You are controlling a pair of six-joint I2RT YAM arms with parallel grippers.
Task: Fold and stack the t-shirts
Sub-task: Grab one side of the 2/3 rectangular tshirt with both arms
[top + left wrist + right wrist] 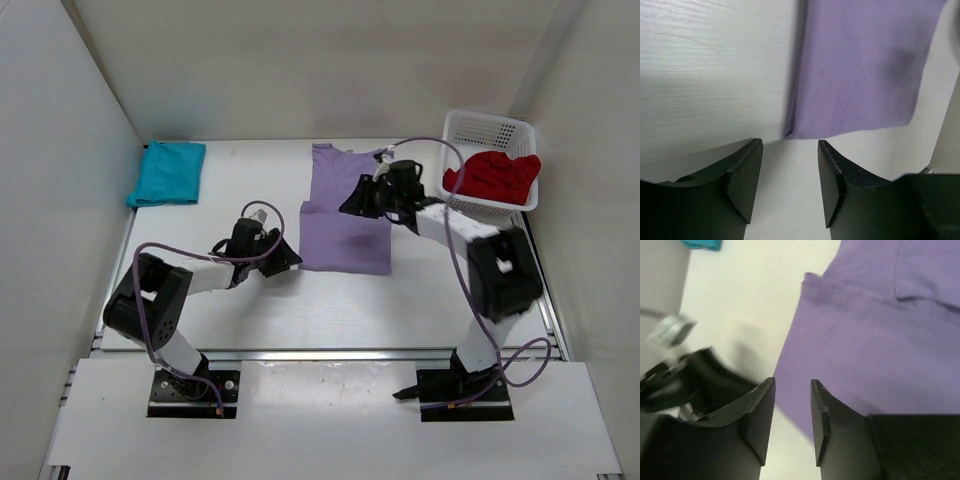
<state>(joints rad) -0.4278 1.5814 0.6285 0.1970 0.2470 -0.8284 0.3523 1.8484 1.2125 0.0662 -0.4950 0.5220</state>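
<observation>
1. Left gripper: jaws apart, nothing held; low over the table, just off the near left corner of the purple shirt.
2. Purple shirt: pale lavender, flat at mid-table, partly folded. Near part a smooth wide rectangle with a doubled left edge; far part narrower, collar end farthest.
3. Right gripper: jaws apart, nothing held; above the purple shirt, toward its right side.
4. Teal shirt: folded into a neat block at far left, well apart from the purple one.
5. Red shirt: crumpled, draped over the rim of the white basket, far right.
</observation>
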